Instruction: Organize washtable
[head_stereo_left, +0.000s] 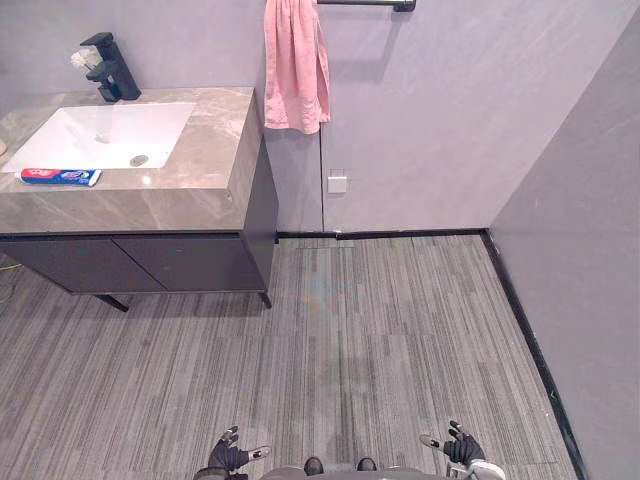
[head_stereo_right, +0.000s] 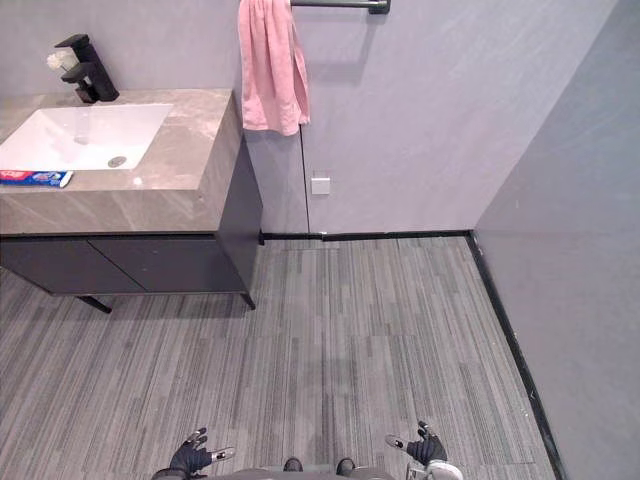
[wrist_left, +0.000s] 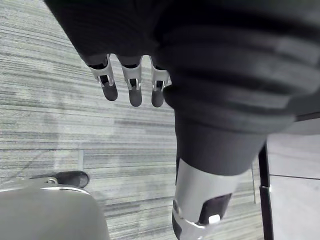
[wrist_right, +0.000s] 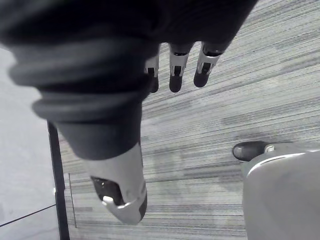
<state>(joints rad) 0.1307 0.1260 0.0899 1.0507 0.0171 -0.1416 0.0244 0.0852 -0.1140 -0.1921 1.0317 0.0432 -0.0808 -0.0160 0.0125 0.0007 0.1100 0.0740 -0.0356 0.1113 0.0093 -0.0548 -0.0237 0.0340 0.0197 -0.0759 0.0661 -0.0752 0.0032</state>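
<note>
While fingers (wrist_left: 132, 86) hang relaxed, toothpaste (head_stereo_left: 60, 177) lies well apart; beside the sink (head_stereo_left: 70, 138).

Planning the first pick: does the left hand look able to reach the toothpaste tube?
Probably not: the left hand hangs open over the floor, far from the toothpaste tube on the washtable. Nothing blocks it.

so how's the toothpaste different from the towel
The toothpaste lies flat on the counter in front of the sink; the towel hangs draped from a wall bar. The toothpaste is a small red, white and blue tube; the towel is a far larger, plain pink cloth.
</note>
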